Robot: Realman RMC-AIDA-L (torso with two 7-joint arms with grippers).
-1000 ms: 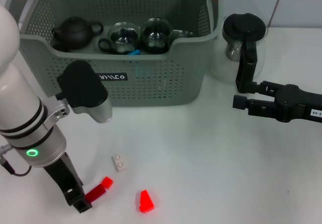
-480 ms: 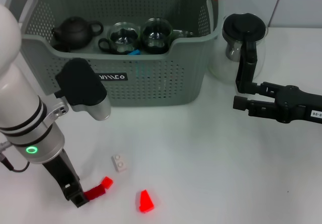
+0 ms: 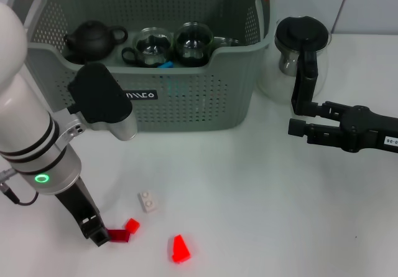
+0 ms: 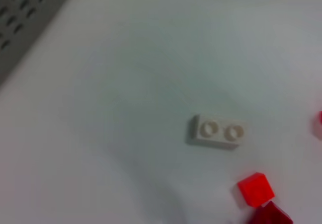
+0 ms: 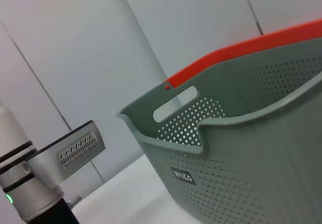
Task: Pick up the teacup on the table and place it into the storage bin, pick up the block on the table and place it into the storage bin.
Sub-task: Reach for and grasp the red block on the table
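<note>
The grey perforated storage bin (image 3: 186, 96) stands at the back; it also fills the right wrist view (image 5: 241, 148). Inside it are a dark teapot (image 3: 93, 37) and two glass teacups (image 3: 152, 45) (image 3: 194, 40). I see no teacup on the table. My left gripper (image 3: 102, 234) is low at the front left, part open at the end of a red block (image 3: 127, 229), which also shows in the left wrist view (image 4: 255, 189). My right gripper (image 3: 297, 118) hovers open and empty to the right of the bin.
A white two-stud block (image 3: 148, 200) (image 4: 217, 131) lies just beyond the red block by my left gripper. A second red block (image 3: 180, 249) lies to its right near the front edge. A glass jug with a black lid (image 3: 301, 50) stands beside the bin, right behind my right gripper.
My left gripper has shifted slightly back, and the red block by it has turned a little. The right arm has not moved.
</note>
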